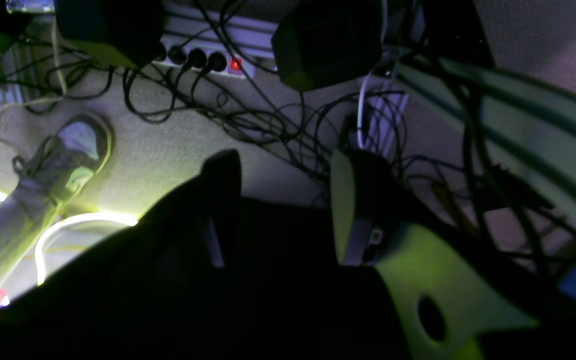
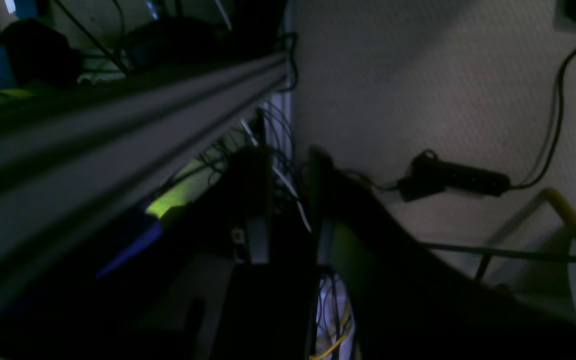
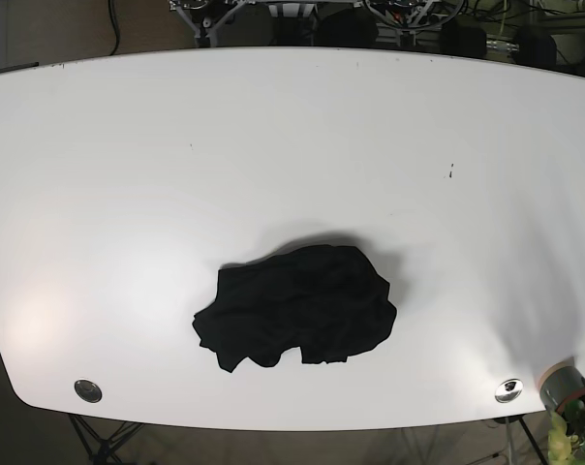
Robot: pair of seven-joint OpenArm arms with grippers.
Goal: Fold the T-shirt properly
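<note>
Task not started: T-shirt [image 3: 297, 308] lay crumpled in a heap on the tabletop [image 3: 128, 194], front-centre. No fold made. Left gripper [image 1: 283, 210] fingers apart; right gripper [image 2: 288, 210] fingers slightly apart, both empty.

Surroundings: a white table seen from above, a cable-strewn floor seen from below table level.

The white table [image 3: 292, 136] carries a small dark speck [image 3: 451, 173] near its right side and two round metal fittings, one at the lower left [image 3: 87, 390] and one at the lower right [image 3: 508, 389]. In the left wrist view a power strip [image 1: 203, 62] with a lit red switch lies on the carpet among tangled black cables [image 1: 248, 125], and a shoe [image 1: 70, 152] stands to the left beside a glowing light strip [image 1: 83, 220]. The right wrist view shows an aluminium rail [image 2: 118, 125], a black power adapter [image 2: 453, 180] on the floor and a yellow cable [image 2: 575, 225].
</note>
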